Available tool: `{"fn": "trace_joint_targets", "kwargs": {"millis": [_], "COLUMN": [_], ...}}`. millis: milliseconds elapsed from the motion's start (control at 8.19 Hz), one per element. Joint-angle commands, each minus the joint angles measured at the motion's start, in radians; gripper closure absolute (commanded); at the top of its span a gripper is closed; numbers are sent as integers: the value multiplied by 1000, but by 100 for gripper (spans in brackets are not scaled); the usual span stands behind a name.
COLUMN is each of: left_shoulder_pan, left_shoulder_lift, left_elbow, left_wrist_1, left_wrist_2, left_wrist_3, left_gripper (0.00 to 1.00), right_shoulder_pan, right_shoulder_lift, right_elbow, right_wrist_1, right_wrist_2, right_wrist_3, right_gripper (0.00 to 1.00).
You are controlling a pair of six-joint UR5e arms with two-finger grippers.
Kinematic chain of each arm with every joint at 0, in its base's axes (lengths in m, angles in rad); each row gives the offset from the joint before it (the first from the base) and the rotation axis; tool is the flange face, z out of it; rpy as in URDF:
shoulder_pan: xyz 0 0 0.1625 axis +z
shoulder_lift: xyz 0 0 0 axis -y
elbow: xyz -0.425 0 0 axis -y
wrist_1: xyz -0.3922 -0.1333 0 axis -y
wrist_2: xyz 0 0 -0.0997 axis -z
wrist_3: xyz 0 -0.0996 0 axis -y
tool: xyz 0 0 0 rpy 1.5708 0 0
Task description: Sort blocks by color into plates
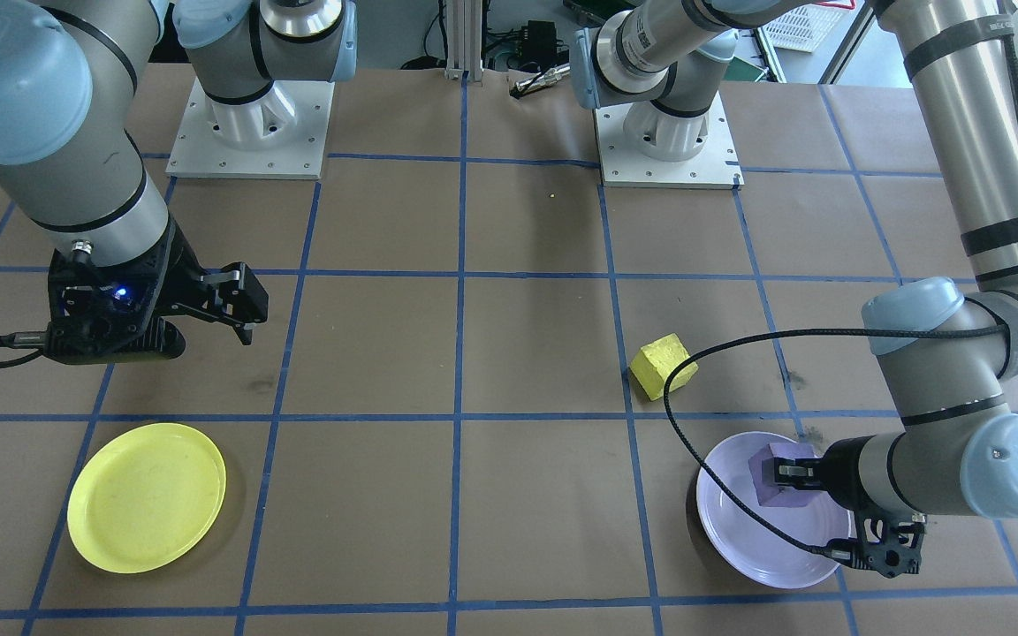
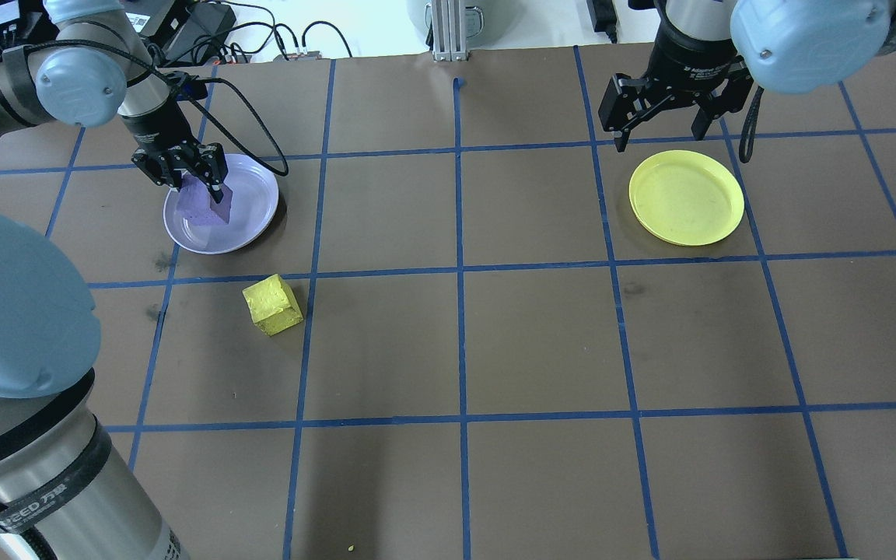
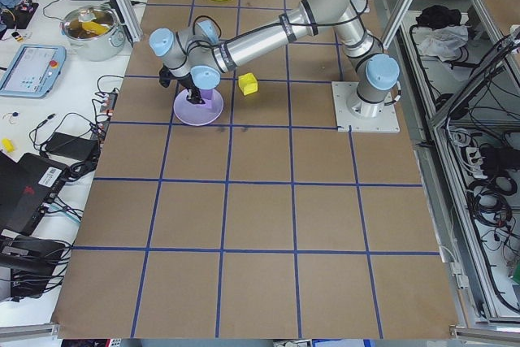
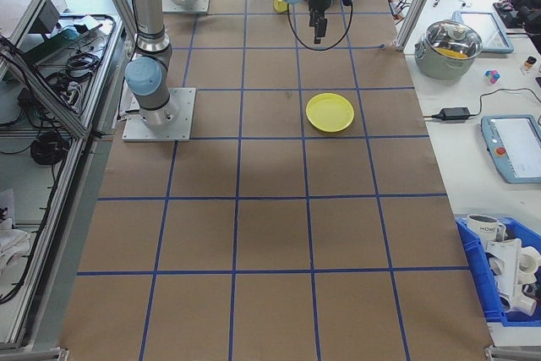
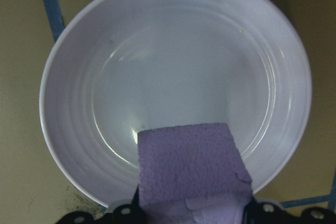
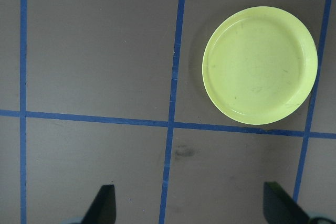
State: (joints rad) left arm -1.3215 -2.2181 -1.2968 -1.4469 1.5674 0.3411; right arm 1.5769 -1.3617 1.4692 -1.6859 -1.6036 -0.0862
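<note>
We count two blocks: one purple block (image 2: pixel 201 205) and one yellow block (image 2: pixel 271 304). We count two plates: one lavender plate (image 2: pixel 253 204) and one yellow plate (image 2: pixel 686 197). We see two arms, each ending in one pincer, so two in all: the left pincer (image 2: pixel 187 173) and the right pincer (image 2: pixel 662 101). One desk (image 2: pixel 541 342) carries everything, marked off by blue tape lines.

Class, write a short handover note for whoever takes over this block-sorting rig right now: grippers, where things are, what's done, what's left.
Left gripper: shut on the purple block, over the lavender plate; not released.
Right gripper: open, empty, beside the yellow plate, which is empty.
Yellow block: on the table near the lavender plate.
Done: purple block brought to its plate.
Left: release it, then move the yellow block to the yellow plate.
</note>
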Motion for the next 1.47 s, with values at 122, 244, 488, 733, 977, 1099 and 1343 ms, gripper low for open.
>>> {"fn": "trace_joint_targets", "kwargs": {"millis": [122,244,488,733,977,1099,1343], "left_shoulder_pan": [5,5,-2,-30,-106,-126,-123], "left_shoulder_lift": [-12,-9,11,102,198,218,302], "left_elbow": [-1,-1,1,-5,-27,-106,-365], "left_wrist_1": [75,74,71,-16,-20,-10,200], "left_wrist_2": [0,0,-1,-7,-12,-33,-44], "left_wrist_3": [-1,-1,-2,-25,-158,-316,-506], "left_gripper": [12,5,1,1,1,1,1], "right_shoulder_pan": [0,0,0,0,-2,-2,0], "right_shoulder_lift": [-1,-1,1,-1,-1,-1,0], "right_elbow": [0,0,0,0,0,0,0], "right_wrist_1": [-30,-35,-35,-35,-35,-37,-37], "right_wrist_2": [4,4,4,4,4,4,4], "right_wrist_3": [-10,-10,-17,-15,-17,-15,-17], "right_gripper": [0,0,0,0,0,0,0]}}
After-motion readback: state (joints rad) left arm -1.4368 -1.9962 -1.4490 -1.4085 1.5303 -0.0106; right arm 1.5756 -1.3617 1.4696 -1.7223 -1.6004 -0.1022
